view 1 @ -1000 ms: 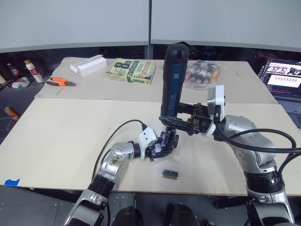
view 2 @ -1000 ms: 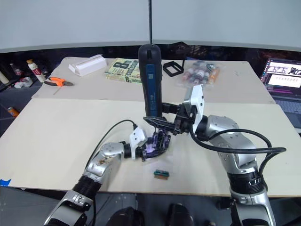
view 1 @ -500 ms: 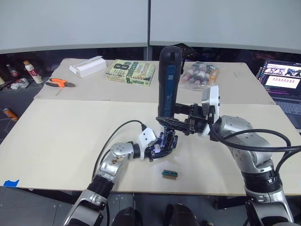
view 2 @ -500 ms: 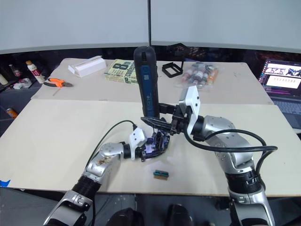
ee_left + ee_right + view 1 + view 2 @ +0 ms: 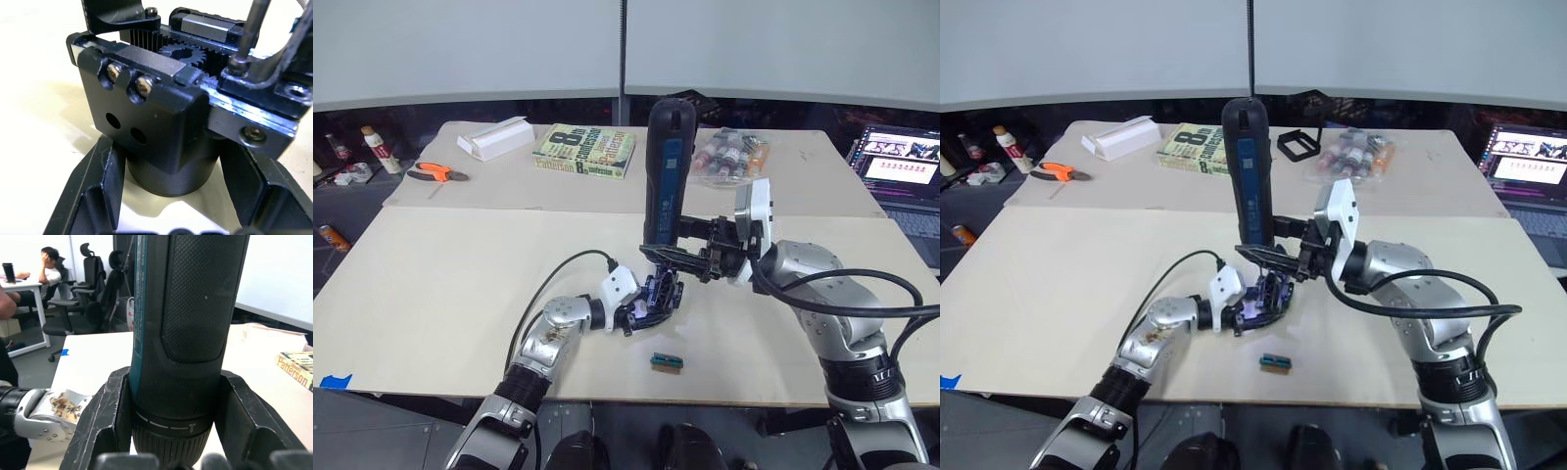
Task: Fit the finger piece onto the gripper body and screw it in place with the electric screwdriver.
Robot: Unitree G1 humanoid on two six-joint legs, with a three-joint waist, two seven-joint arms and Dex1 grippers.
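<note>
While my left claw (image 5: 651, 305) clamps the gripper body (image 5: 161, 122), I drive a screw.
My right claw (image 5: 677, 255) grasps the upright electric screwdriver (image 5: 664, 171) directly above it.

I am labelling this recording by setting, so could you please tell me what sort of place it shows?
Probably an office or lab used as a workshop: a worktable with orange-handled pliers and a laptop, plus office chairs and a person seated at a desk beyond.
</note>
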